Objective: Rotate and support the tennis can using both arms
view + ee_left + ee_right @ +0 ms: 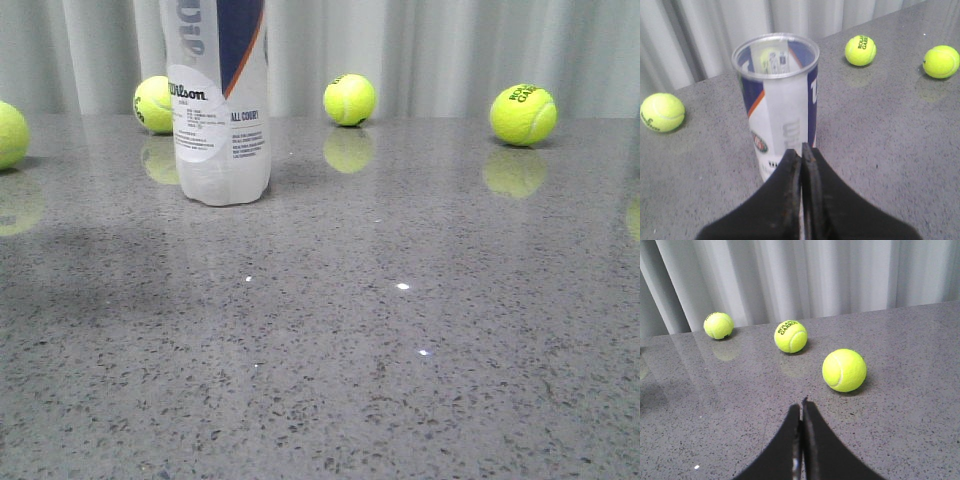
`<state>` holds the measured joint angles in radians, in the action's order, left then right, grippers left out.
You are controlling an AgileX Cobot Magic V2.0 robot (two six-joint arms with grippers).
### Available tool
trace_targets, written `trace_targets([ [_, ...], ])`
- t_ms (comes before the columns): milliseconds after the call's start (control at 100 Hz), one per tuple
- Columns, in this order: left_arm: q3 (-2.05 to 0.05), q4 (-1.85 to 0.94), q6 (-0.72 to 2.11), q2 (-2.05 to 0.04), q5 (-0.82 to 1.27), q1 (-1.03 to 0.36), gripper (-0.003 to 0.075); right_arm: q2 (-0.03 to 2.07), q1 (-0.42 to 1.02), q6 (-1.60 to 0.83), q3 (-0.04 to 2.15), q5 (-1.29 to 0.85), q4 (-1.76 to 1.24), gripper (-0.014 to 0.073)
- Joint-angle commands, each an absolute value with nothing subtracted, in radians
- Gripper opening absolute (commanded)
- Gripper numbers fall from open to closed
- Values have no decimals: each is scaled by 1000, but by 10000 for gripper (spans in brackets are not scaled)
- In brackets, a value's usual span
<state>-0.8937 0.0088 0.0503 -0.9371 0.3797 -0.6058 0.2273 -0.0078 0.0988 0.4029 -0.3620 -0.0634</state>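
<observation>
Front view: tennis can (221, 100) standing upright, far left on table (420, 330), no arm showing.

Left wrist view: left gripper (801, 152) pressed together, hanging just near of can (mouth open, nothing held).

Right wrist view: right gripper (800, 407) pressed together, pointing at tennis balls (844, 370).

Judging: approach step; fingers needing spreading next.

1. The left arm's black matte hand (801, 150), with its tapering angular fingers, has them pressed together tip to tip, holding nothing.
2. The right arm's black matte hand (801, 407) is likewise closed, fingers meeting along a thin seam, empty.
3. Neither arm shows in the front view.
</observation>
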Motion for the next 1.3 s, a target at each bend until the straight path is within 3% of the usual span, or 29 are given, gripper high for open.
trace_targets([
  [0, -869, 0, 39, -880, 289, -608, -21, 235, -16, 89, 429, -281, -55, -64],
  [360, -688, -39, 39, -762, 251, -606, -21, 235, -16, 89, 429, -281, -55, -64],
  [660, -496, -48, 39, -686, 0, -606, -21, 235, -16, 89, 429, -281, -55, -64],
  [1000, -356, -83, 39, -598, -124, -606, -21, 235, -16, 89, 429, -281, -55, -64],
  [1290, -248, -73, 45, -482, -125, -449, -21, 235, -16, 89, 429, -281, -55, -64],
])
